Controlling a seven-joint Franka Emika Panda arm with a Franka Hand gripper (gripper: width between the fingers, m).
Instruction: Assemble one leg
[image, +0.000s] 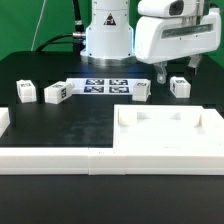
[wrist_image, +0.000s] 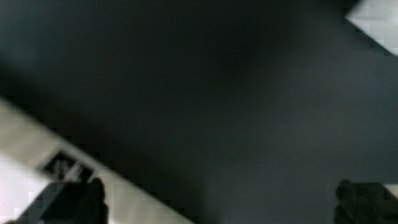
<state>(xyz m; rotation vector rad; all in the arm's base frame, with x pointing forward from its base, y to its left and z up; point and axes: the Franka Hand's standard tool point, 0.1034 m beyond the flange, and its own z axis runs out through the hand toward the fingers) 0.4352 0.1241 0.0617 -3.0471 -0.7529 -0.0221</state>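
Nearest me, a rail (image: 45, 160) runs along the near edge at left. The tray (image: 170, 140) sits against it at near right. The tray is the only container, and I see nothing inside its raised rim.

The gripper (image: 177, 70) hangs at far right, jaws apart and empty. The wrist view shows mostly bare table (wrist_image: 214, 90) between the fingertips, with the edge of a white marked part by the left one. The leg (image: 180, 87) I judge to be the target stands just below the gripper, right of the marker board (image: 105, 86). One of the other legs (image: 141, 90) stands near it, and two more stand far left.

Risks:
- The wrist view does not show the leg between the fingers, so alignment is unconfirmed.
- A descent now could land a fingertip on the leg and tip or shove it.
- An off-centre grip could twist the stubby leg and spoil its seating later.
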